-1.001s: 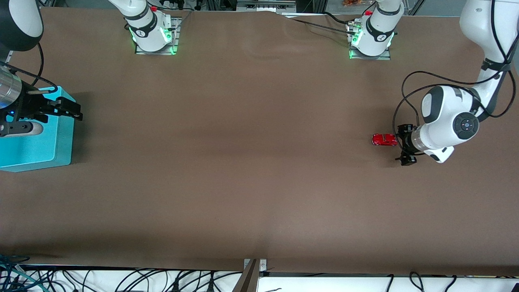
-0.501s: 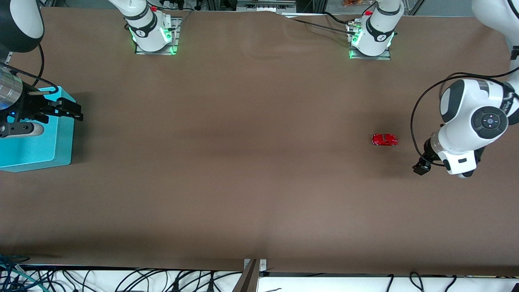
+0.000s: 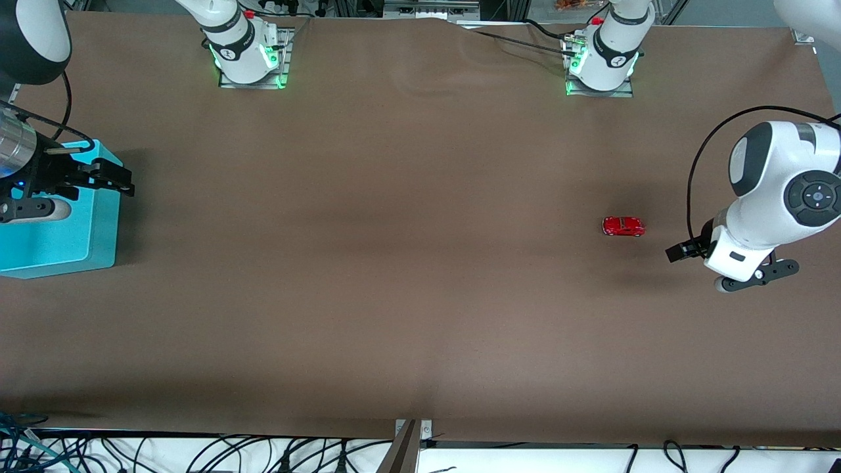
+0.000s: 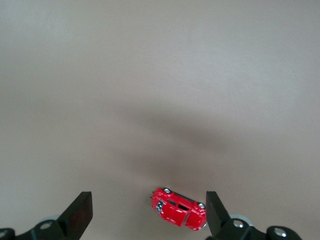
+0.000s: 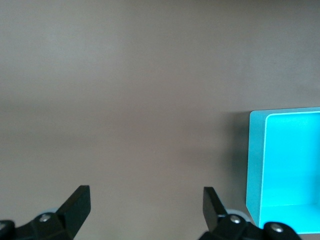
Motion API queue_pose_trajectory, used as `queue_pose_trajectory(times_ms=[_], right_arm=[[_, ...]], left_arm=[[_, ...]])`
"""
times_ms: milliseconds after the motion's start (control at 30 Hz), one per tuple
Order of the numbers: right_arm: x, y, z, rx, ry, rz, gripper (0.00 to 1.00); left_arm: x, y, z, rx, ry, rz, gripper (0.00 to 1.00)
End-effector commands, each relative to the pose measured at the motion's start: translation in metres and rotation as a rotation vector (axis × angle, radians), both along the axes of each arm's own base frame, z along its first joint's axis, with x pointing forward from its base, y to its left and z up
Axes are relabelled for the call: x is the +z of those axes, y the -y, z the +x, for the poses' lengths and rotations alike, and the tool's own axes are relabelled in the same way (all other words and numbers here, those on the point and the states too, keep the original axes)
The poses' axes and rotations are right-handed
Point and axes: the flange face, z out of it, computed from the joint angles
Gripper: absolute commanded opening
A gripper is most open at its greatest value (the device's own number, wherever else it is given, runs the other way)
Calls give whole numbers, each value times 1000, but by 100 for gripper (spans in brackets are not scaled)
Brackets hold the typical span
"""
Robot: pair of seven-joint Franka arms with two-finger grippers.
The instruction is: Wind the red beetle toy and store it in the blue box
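Two grippers stand open: our left gripper [image 4: 145,220] has drawn back from the beetle [image 3: 623,226], now just beside it on the table. Our right gripper [image 3: 98,176] waits over the box [image 3: 59,243]; storing remains.

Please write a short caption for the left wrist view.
Open left gripper above the table, red beetle toy on the surface between its fingertips.

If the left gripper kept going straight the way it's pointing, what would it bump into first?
Most likely the bare table. The left gripper, fingers open, looks down at the brown surface. The red car sits near one fingertip rather than dead centre, so it might get clipped, though depth is hard to judge.
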Motion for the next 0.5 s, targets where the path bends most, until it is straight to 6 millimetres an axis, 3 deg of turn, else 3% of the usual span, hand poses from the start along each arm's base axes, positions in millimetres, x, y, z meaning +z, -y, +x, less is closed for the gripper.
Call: queue_pose_trajectory(times_ms=[0,167,467], right_arm=[[6,1,3,7,8,8,100],[6,1,3,4,8,6,100],[4,2,4,6,4,5,100]], left_arm=[[44,-3,-4,-59,-11,-85,100],[74,-5,-3,-47,-14,-106,100],[110,0,-19,-60,2,-158,100]])
